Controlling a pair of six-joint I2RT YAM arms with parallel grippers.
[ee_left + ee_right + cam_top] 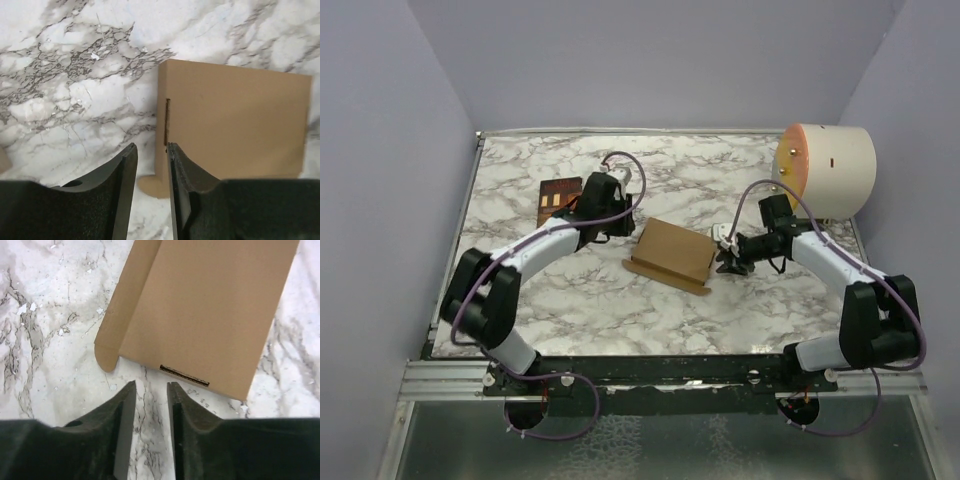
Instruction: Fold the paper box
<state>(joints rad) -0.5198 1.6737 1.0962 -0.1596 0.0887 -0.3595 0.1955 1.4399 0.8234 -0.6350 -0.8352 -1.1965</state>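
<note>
Box (pixel 670 252) lies mid-worktop (pixel 570 300) between the two hands, closed into a shallow slab with its lid down, so the main folding looks done. A round-cornered lip (pixel 106 357) juts from under one long edge. Each wrist view shows a dark slot (pixel 184 375) in the end nearest it. I judge that tabs may yet need tucking there, though the lip may be meant to stay out. Left hand (pixel 151 146) and right hand (pixel 151 384) are each slightly spread, pinching nothing, just beside opposite ends of the box. Hidden: the inside, whether any tab is locked, and part of the book (pixel 558 197) behind the left arm.
</note>
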